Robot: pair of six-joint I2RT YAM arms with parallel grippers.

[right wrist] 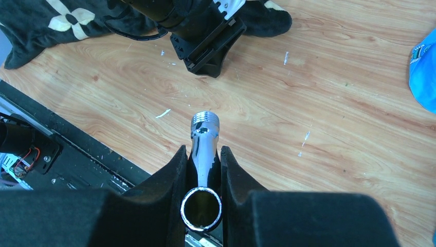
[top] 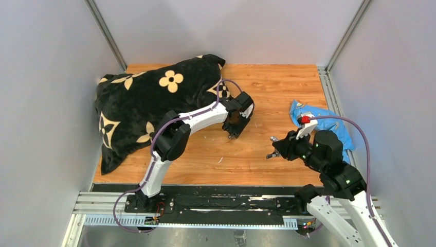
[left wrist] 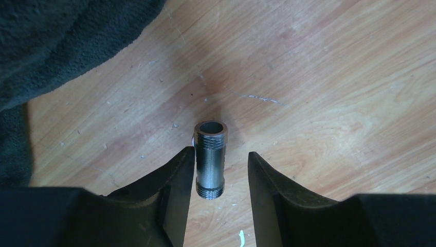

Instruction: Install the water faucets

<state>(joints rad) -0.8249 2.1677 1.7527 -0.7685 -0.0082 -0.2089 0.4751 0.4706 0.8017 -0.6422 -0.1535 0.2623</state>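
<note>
Over the right part of the bench (top: 277,92), in from the black mounting rail (top: 205,203), the right end effector (right wrist: 202,149) is clamped on the chrome tap piece (right wrist: 204,146). Its two dark fingers (right wrist: 169,180) press the shiny stem from both sides with no gap showing. The tap's threaded end sticks out past the fingertips over the bare wood. Its round open mouth sits back between the finger bases, facing the wrist camera. From overhead, this arm holds the part out toward the middle of the bench, and how high it hangs cannot be told.

Farther in, the left end effector (left wrist: 221,153) points down at the wood with its fingers spread apart, gripping nothing. Between them is the stubby fitting (left wrist: 210,159), a short silver tube threaded at both ends, its hollow end turned toward the wrist. It lies right against the finger on the left of the wrist view (left wrist: 177,180). A clear strip of bench separates it from the other finger (left wrist: 267,180).

Beyond the left arm, the black blanket (top: 139,98) with tan flowers is heaped in the far left corner. The blue bag (top: 295,110) lies crumpled at the right edge, partly behind the right arm.
</note>
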